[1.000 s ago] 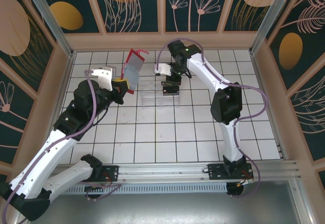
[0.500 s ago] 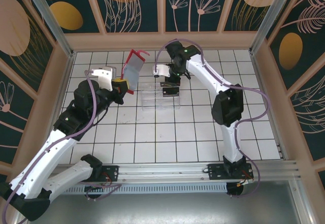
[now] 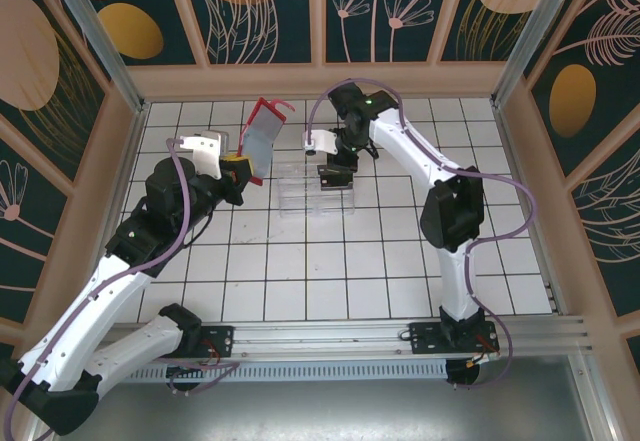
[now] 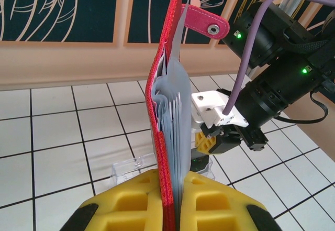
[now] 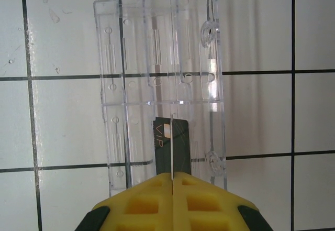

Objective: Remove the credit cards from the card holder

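- My left hand (image 4: 170, 205) is clamped tight on the bottom edge of the card holder (image 4: 166, 110), its yellow fingers (image 4: 131, 202) pressed against both faces.
- The red holder stands upright in that grip, raised above the worktop (image 5: 63, 121). Its greyish inner pockets (image 4: 175, 131) fan out on the side towards the right arm, and its snap tab (image 4: 207, 24) sticks out at the top.
- My right hand (image 5: 171, 189) is closed too. A thin pale card (image 5: 171, 131), seen edge-on as a light line, sticks out from the seam between its yellow fingers.
- Just past those fingertips I see the dark card (image 5: 180, 147), face up with light "VIP" lettering and tilted slightly. It lies within the outline of the clear tray (image 5: 157, 58), but I cannot tell whether it is resting in it.
- The tray lies flat on the white tiled worktop, directly under the right hand and just beside the raised holder.
- From above, the two hands are near each other at the far half of the worktop, with the holder to the left of the tray.
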Controlling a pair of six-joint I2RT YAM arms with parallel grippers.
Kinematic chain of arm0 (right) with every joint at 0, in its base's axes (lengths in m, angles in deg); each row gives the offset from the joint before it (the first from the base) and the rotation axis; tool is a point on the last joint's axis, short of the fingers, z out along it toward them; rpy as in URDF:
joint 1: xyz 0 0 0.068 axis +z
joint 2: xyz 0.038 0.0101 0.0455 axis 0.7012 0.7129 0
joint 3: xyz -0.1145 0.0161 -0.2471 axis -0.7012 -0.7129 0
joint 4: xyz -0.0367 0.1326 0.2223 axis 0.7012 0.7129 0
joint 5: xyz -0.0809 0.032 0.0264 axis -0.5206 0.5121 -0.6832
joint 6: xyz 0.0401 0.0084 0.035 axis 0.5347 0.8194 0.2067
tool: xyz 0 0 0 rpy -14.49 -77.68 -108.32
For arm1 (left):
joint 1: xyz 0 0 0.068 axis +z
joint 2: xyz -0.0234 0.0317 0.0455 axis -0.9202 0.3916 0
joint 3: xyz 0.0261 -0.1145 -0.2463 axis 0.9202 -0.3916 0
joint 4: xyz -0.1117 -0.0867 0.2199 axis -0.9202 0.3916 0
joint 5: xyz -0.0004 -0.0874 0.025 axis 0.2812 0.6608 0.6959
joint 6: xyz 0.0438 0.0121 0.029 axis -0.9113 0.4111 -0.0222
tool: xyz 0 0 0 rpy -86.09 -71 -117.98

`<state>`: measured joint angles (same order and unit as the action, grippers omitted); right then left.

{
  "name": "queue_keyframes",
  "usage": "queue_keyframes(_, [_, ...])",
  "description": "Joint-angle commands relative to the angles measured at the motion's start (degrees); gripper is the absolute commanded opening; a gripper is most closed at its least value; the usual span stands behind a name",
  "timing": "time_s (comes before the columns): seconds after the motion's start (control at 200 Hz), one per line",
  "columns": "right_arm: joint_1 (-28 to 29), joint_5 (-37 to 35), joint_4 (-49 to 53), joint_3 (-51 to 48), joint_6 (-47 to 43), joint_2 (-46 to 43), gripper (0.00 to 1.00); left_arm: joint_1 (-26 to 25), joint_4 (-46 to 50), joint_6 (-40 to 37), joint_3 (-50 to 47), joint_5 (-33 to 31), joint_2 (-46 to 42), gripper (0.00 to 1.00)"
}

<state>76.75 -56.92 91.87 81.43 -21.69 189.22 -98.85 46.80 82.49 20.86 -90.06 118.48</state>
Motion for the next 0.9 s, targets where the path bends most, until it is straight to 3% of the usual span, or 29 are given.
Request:
queue_keyframes(0.0, [-0.57,1.89,-0.02,-0.64,-1.28,2.32,0.0,0.16,-0.34,-0.51,0.26,-0.82,-0.56,0.0])
queue_keyframes(0.3, [-0.59,3.57,-2.56,-2.35,-2.09,4.53,0.0,0.1,0.02,-0.28,0.37,-1.16,-0.73,0.0])
queue_keyframes(0.696, [-2.24,0.31,-2.44,-4.68,-1.29,4.28,0.0,0.25,-0.16,-0.31,0.74,-0.69,-0.3,0.0])
queue_keyframes(0.801, [-2.26,-1.63,-3.76,-5.44,-0.19,3.22,0.23,0.16,-0.07,-0.16,0.82,-0.48,-0.47,0.0])
queue_keyframes(0.896, [-2.26,-0.96,-4.95,-5.81,-0.22,0.85,0.32,0.17,0.0,-0.07,0.93,-0.28,-0.61,0.0])
